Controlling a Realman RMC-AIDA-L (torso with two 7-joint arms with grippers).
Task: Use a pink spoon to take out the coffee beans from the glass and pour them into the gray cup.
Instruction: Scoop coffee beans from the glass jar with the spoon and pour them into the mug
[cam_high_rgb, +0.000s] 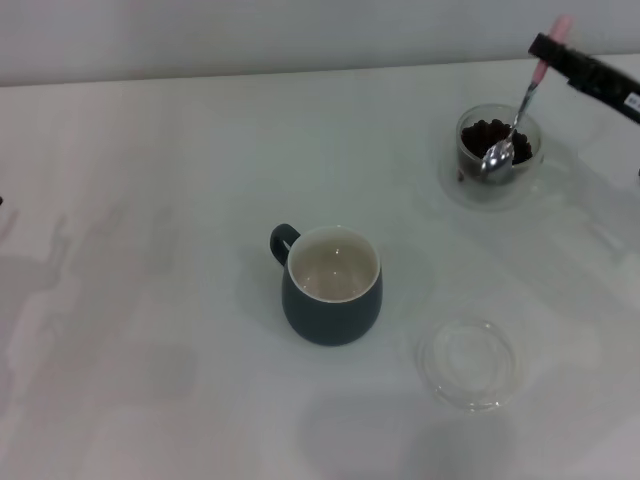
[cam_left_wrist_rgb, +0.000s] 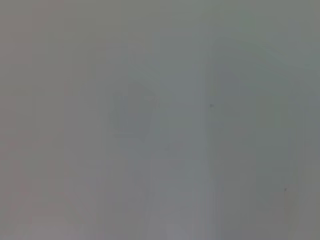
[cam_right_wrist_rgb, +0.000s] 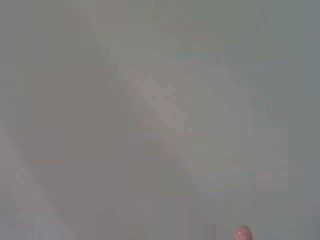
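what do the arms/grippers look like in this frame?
Only the right gripper shows, at the head view's far right edge: a slim black bar-shaped body with a small white label near the picture's edge. No cables or other markings are visible. The left arm is out of view, and neither wrist view shows any hardware.

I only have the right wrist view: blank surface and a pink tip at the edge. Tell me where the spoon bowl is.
Observer: The pink spoon hangs from the right gripper, its silver bowl down inside the glass, at the coffee beans.
Operator: Give me the target's position.
Observer: The gray cup stands upright nearer the robot and to the left of the glass, apart from it; its cream inside looks bare of beans.
Operator: Report anything along that path.
Observer: A flat clear saucer lies on the table to the right of the gray cup, nearer the robot than the glass.
Operator: Report the left arm.
Observer: No left gripper appears in any view; its wrist camera shows only plain surface.
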